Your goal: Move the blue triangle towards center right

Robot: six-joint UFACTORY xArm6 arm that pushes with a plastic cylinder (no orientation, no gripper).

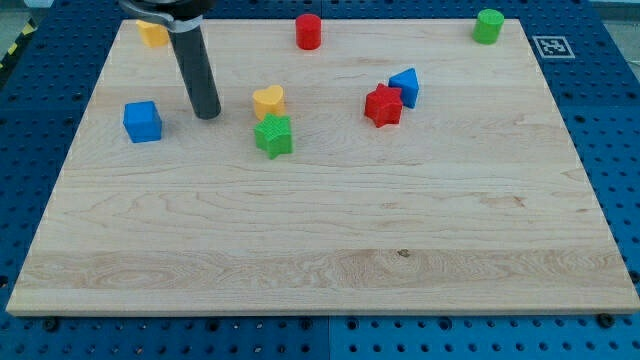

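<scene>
The blue triangle sits on the wooden board, right of the board's middle and toward the view's top. It touches the red star at its lower left. My tip rests on the board far to the left of the triangle, between the blue cube and the yellow heart. It touches no block.
A green star lies just below the yellow heart. A red cylinder stands at the top middle. A green cylinder is at the top right corner. A yellow block is at the top left, partly behind the rod.
</scene>
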